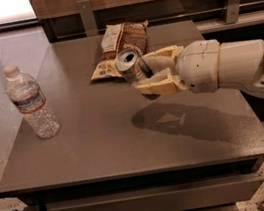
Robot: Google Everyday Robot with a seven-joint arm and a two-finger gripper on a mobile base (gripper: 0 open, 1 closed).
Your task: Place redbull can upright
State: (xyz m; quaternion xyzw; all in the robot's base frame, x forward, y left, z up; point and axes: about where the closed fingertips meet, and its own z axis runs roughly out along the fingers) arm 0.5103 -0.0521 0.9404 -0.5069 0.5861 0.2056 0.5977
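- The tool (146,73) reaches in from the counter's (104,148) right edge, above its middle, pinching the can (131,66).
- The can lies tilted between the fingers, its top facing the left edge.
- A snack bag (122,43) lies by the back edge.

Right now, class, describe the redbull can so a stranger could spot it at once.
Start at the grey table; above its middle, the gripper reaching in from the picture's right holds the redbull can tilted between its fingers. Unlike the clear water bottle and snack bag, it is slim silver metal.
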